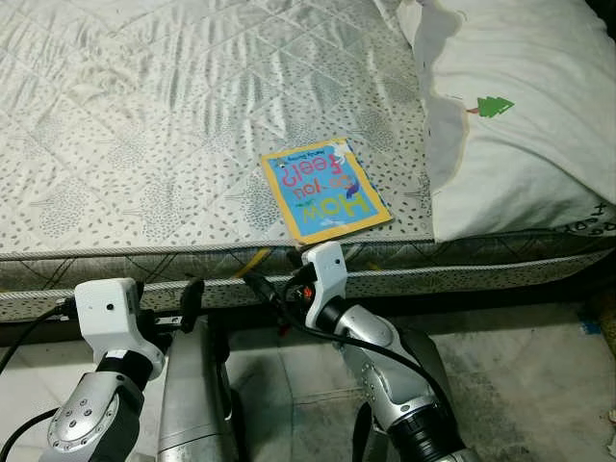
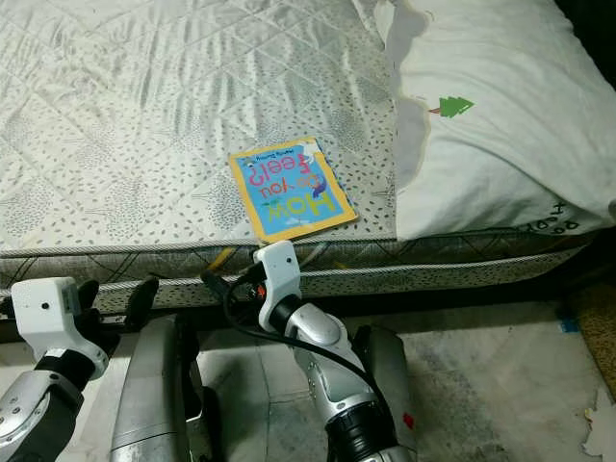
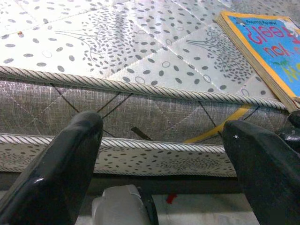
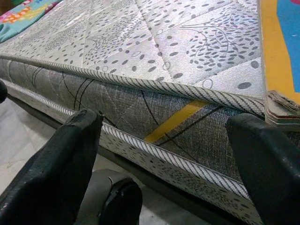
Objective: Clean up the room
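A thin picture book (image 1: 325,192) with a yellow border and a blue cover lies flat on the mattress (image 1: 144,144), close to its front edge. Both arms are held low in front of the bed's side. My right gripper (image 4: 164,154) is open, below and just left of the book's near corner (image 4: 281,101), facing the mattress side with nothing between its fingers. My left gripper (image 3: 164,154) is open too, further left along the bed's side and apart from the book (image 3: 267,42).
A big white pillow (image 1: 510,115) with a small green tree print lies on the bed right of the book. A yellow strap (image 4: 173,122) runs down the mattress side. Pale tiled floor (image 1: 520,375) lies below. A colourful cloth (image 4: 23,11) shows at the bed's far end.
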Robot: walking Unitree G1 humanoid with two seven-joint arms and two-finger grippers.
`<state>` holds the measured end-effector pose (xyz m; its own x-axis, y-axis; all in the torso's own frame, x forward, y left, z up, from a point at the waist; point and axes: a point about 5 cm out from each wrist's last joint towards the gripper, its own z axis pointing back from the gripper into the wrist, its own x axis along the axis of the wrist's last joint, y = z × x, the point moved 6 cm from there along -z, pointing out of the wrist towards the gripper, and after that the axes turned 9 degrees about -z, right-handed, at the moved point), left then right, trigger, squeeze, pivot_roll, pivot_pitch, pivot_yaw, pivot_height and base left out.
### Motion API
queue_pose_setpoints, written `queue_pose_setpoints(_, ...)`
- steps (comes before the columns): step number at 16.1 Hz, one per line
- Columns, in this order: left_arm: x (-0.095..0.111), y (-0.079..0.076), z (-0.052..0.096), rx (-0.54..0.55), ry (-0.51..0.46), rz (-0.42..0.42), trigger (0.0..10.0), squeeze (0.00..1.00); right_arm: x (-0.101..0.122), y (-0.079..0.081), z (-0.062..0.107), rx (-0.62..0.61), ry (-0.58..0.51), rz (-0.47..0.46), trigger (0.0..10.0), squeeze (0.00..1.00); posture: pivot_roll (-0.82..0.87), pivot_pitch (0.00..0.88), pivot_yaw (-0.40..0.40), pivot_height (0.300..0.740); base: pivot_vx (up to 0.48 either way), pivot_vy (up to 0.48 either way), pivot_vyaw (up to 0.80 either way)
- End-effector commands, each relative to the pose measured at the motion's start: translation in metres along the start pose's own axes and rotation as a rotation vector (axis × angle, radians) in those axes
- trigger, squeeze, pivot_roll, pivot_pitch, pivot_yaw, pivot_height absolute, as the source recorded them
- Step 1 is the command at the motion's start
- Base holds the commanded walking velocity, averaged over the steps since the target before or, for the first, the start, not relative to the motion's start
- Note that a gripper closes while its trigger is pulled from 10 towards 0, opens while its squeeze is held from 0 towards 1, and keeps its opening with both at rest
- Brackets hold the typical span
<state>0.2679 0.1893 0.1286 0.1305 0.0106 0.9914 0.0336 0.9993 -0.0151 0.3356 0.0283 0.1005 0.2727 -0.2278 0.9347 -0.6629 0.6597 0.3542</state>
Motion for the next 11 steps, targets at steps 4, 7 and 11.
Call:
queue_pose_setpoints(4, -0.004, 0.005, 0.001, 0.023, 0.014, 0.000, 10.0, 0.00, 0.000, 0.015, -0.005, 0.028, -0.018, -0.042, 10.0, 0.00, 0.11, 0.279, -0.036, 0.490, 0.000, 0.000, 0.00)
queue_pose_setpoints(7, -0.003, 0.004, 0.000, 0.019, 0.011, 0.001, 10.0, 0.00, 0.008, 0.023, -0.013, 0.023, -0.054, -0.054, 10.0, 0.00, 0.11, 0.279, -0.033, 0.490, 0.000, 0.000, 0.00)
queue_pose_setpoints(11, -0.003, 0.005, 0.001, 0.024, 0.012, 0.000, 10.0, 0.00, 0.011, 0.029, -0.021, 0.024, -0.068, -0.052, 10.0, 0.00, 0.12, 0.281, -0.037, 0.490, 0.000, 0.000, 0.00)
